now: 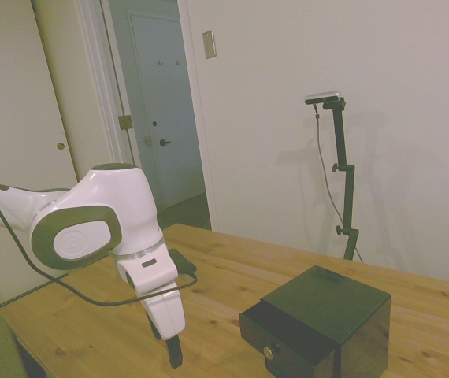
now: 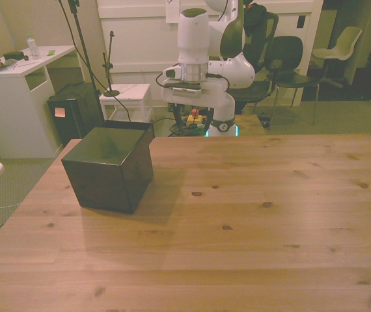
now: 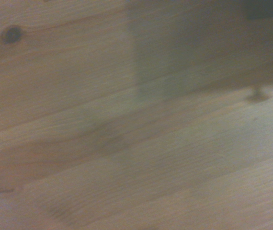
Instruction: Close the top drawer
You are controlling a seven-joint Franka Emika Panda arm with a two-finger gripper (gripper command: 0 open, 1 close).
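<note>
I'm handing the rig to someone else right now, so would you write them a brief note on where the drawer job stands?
Gripper: points down close to the table, holding nothing; the fingers are open.
Top drawer: pulled partly out of the black cabinet, its front with the brass knob facing the gripper in the side view.
Gripper and drawer are apart, with bare table between them.
Done: nothing visible yet; the drawer stands open.
Left: likely bring the gripper up to the drawer front and push it in until flush with the cabinet.
</note>
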